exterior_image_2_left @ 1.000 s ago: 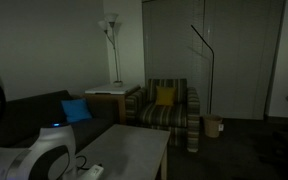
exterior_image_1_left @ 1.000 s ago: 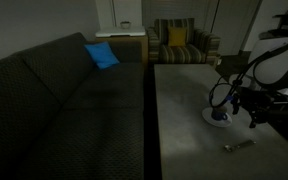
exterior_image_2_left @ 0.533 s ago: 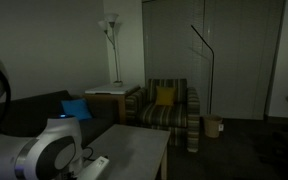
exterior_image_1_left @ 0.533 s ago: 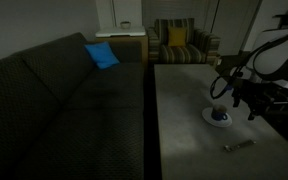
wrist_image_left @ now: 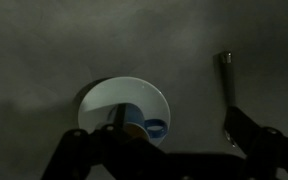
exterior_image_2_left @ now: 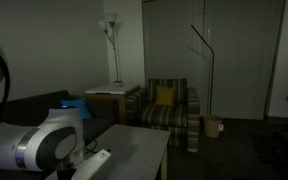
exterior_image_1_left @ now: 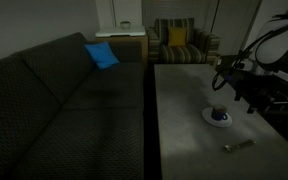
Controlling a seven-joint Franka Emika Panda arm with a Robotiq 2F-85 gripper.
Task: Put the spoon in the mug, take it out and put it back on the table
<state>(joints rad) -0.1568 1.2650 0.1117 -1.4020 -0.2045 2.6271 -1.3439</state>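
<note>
The small dark blue mug (exterior_image_1_left: 220,115) stands on a white saucer (exterior_image_1_left: 212,119) toward the right side of the grey table (exterior_image_1_left: 184,110). The thin silvery spoon (exterior_image_1_left: 239,146) lies flat on the table, nearer the front edge. My gripper (exterior_image_1_left: 246,98) hangs open and empty above the table, just to the right of the saucer. In the wrist view the mug (wrist_image_left: 144,127) and saucer (wrist_image_left: 109,100) lie at lower left. The spoon (wrist_image_left: 227,82) lies to the right, partly behind one dark finger (wrist_image_left: 244,130). The gripper (wrist_image_left: 177,124) holds nothing.
A dark patterned sofa (exterior_image_1_left: 64,100) with a blue cushion (exterior_image_1_left: 101,55) runs along the table's left side. A striped armchair (exterior_image_1_left: 179,45) with a yellow cushion stands behind the table. A floor lamp (exterior_image_2_left: 112,40) and a side table stand in the corner.
The arm has lifted and drawn back from the saucer, so the gripper now hangs higher over the table. Mug, saucer and spoon have not moved.
</note>
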